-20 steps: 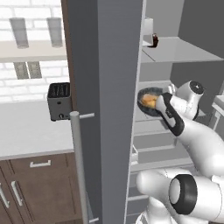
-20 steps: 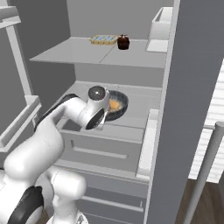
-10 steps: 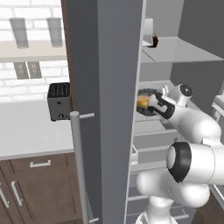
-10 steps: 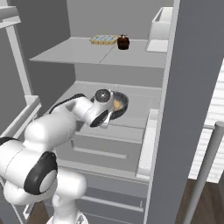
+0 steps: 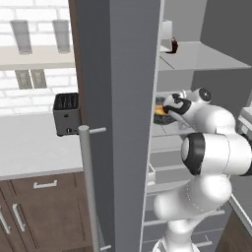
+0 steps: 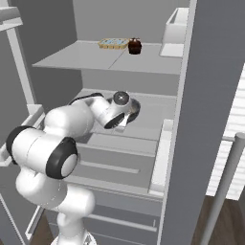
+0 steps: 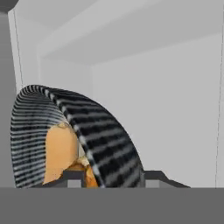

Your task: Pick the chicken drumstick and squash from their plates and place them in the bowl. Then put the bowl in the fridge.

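The dark ribbed bowl sits on the middle shelf of the open fridge. Inside it lie the smooth pale-orange squash and, lower down, a darker golden bit of the chicken drumstick. My gripper is open, one fingertip inside the bowl and one outside, with the rim's wall between them. From the left base view the bowl peeks past the door edge with the gripper at it. In the right base view the gripper covers most of the bowl. The plates are out of view.
The upper shelf holds a flat carton and a small dark jar; a white bin is on the fridge door. Drawers lie below the bowl's shelf. The door with its bar handle stands close on the left; a toaster sits on the counter.
The arm has reached deeper into the fridge with the bowl and lowered it to the shelf. The jaws, shut on the rim before, have parted.
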